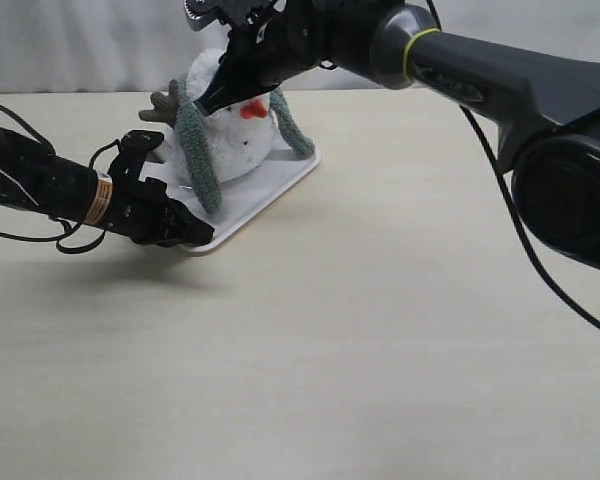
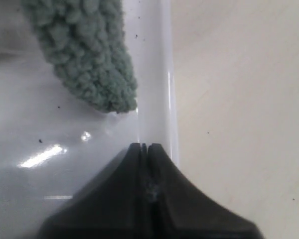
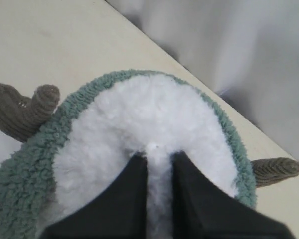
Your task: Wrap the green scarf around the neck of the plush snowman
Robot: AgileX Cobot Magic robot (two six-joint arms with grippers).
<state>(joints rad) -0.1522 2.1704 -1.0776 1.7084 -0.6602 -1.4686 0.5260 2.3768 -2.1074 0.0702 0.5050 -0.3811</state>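
The green scarf (image 1: 198, 160) arches behind the head of the plush snowman (image 1: 242, 145) at upper centre-left of the frame. Both its ends run down toward the white tray (image 1: 280, 190). The right claw (image 1: 208, 105) pinches the head's white fluff. The left claw (image 1: 200, 238) is pressed together at the tray's rim.

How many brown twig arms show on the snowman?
2. One arm sticks out beyond the green scarf on one side of the snowman, the other arm on the opposite side.

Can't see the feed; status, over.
Left pincer shut at white tray rim. Right pincer pinching fluffy white plush snowman. Grey-green knit scarf running behind its head, uncrossed.
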